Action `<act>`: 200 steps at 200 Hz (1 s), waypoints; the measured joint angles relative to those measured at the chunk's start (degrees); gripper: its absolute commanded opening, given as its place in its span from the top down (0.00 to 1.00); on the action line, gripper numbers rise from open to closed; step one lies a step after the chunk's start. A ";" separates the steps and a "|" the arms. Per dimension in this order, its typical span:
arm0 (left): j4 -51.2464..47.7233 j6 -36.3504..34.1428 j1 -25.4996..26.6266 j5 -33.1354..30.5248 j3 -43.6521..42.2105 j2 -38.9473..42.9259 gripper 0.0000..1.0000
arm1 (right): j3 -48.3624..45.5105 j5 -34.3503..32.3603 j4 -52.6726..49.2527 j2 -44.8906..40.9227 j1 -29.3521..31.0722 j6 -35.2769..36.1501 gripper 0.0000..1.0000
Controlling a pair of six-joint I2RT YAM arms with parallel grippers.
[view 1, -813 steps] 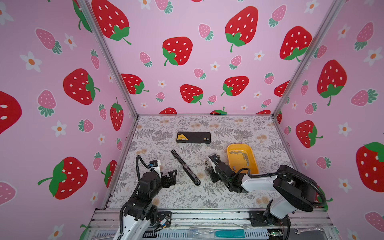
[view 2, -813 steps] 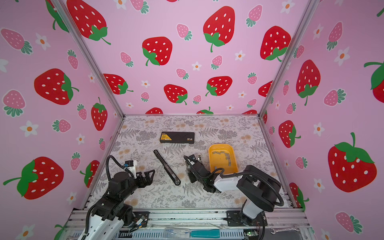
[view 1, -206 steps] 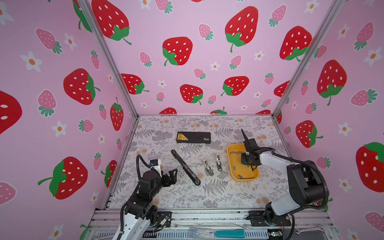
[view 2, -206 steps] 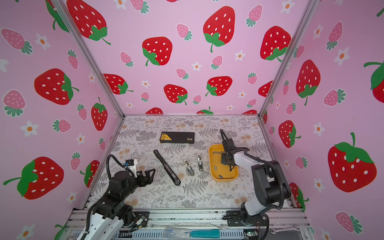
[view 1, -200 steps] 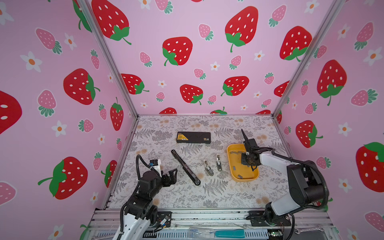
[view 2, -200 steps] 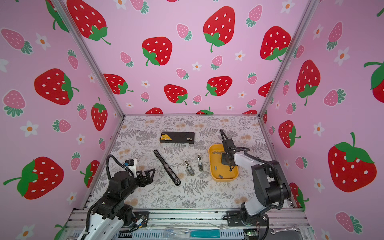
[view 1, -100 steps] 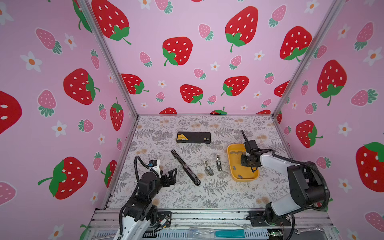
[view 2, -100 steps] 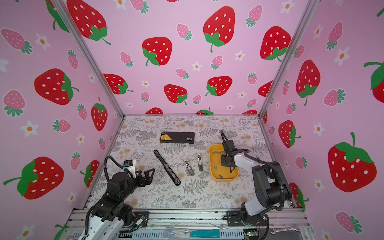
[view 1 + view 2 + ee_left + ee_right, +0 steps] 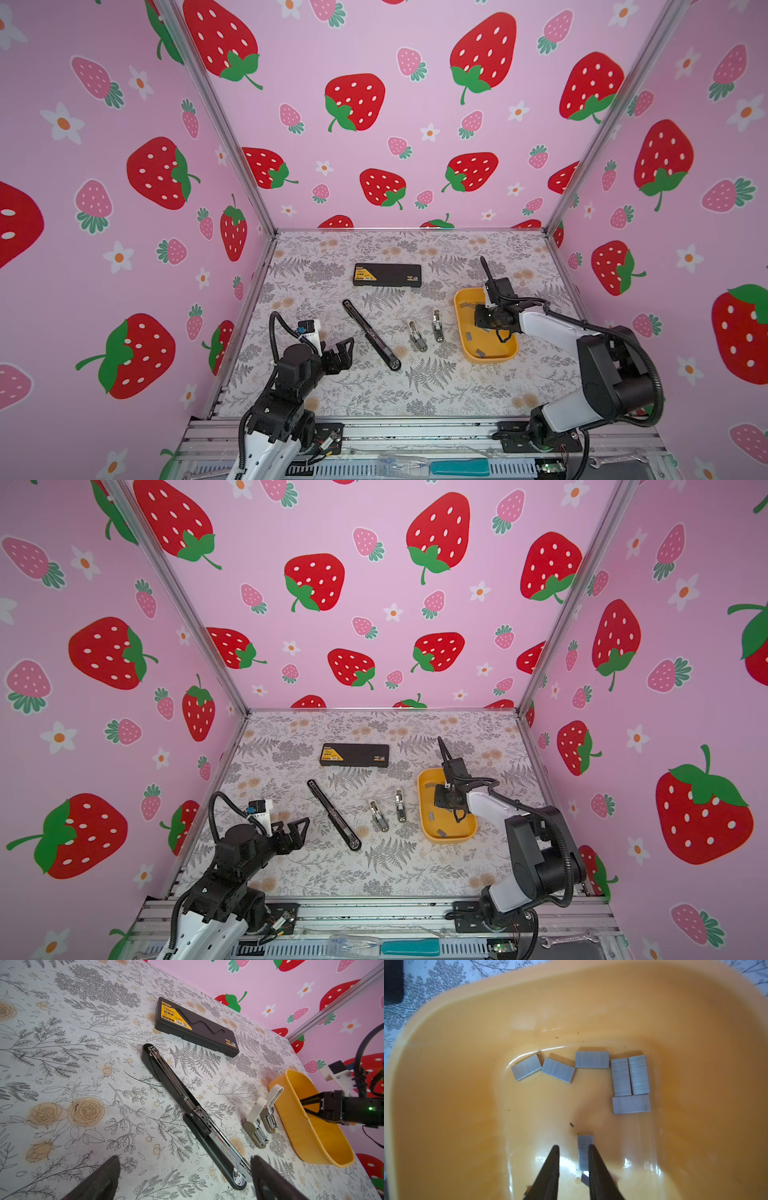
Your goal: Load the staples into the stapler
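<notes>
The right gripper (image 9: 573, 1147) is reaching down into the yellow tray (image 9: 446, 1047), its jaws standing a narrow way apart with bare tray floor showing between them and nothing clamped. One strip of the staples (image 9: 584, 1147) is lying flat right at its tips, partly hidden under one finger (image 9: 600, 1169); whether that finger is touching it cannot be told. Further ahead of the tips, six more grey strips are lying flat on the tray floor, three strung in a loose row and three packed edge to edge (image 9: 630, 1084). Outside the tray, on the side of this gripper toward the other arm, two small whitish staplers (image 9: 436, 325) (image 9: 417, 336) are lying close together on the floral table cover (image 9: 436, 390), their tops hinged up in the left wrist view. Beyond them, the long black stapler (image 9: 370, 334) is lying opened out flat, its near end sitting just ahead of the left gripper (image 9: 345, 353). That gripper is holding its jaws spread wide with nothing between them, well above the cover. A black case (image 9: 387, 274) is lying well ahead of it, past the long stapler's far end.
</notes>
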State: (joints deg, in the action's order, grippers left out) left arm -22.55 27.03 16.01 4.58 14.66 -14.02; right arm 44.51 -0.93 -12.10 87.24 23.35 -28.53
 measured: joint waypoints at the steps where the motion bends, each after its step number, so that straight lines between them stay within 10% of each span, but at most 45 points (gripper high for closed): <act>1: 0.00 0.00 0.00 -0.02 0.00 0.00 0.01 | -0.02 0.00 0.02 0.00 0.00 0.00 0.73; 200: 0.00 0.00 0.00 -0.55 0.00 -1.40 0.01 | 1.11 -6.78 0.04 4.59 1.70 1.57 0.77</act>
State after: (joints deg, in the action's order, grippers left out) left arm -22.55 27.03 16.01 4.03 14.66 -15.42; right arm 45.63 -7.70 -12.05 91.83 25.06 -26.96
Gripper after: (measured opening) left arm 0.990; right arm 0.241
